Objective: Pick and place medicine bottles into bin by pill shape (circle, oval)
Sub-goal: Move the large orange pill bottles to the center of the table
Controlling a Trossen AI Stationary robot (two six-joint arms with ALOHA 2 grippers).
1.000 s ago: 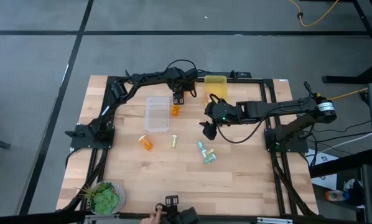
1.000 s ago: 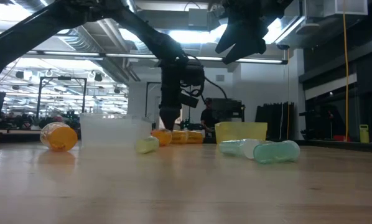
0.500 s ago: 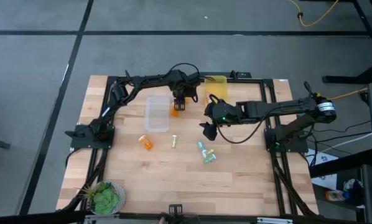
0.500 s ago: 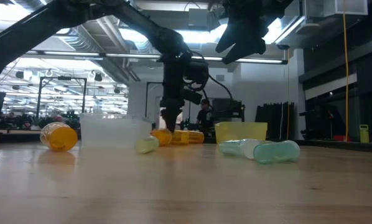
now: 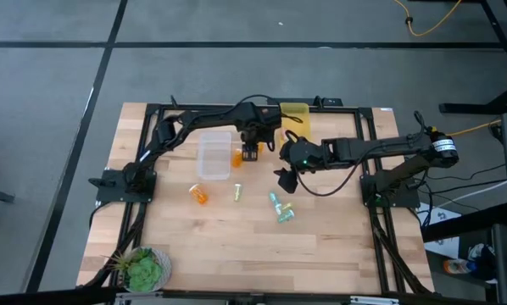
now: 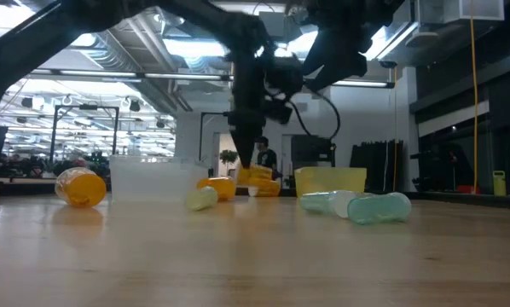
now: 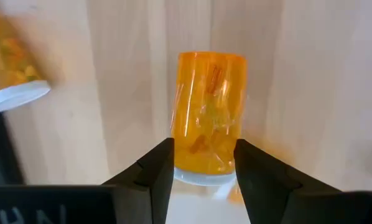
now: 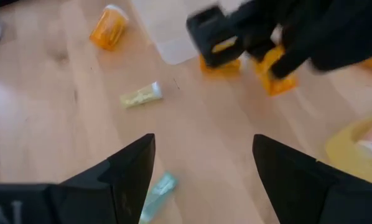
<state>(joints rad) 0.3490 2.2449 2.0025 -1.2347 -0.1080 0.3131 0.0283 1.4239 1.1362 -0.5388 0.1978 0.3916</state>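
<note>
orange bottle [image 5: 198, 194] lying left on table [image 5: 338, 237] | clear bin [image 5: 214, 155] | left gripper [image 5: 252, 151] just right of the bin, fingers closed around an orange bottle [image 7: 208, 112] | right gripper [image 5: 282, 180] above the table's middle, jaws spread wide, empty | green bottles [image 5: 280, 207] below it | yellow bin [image 5: 293, 117] at far edge
</note>
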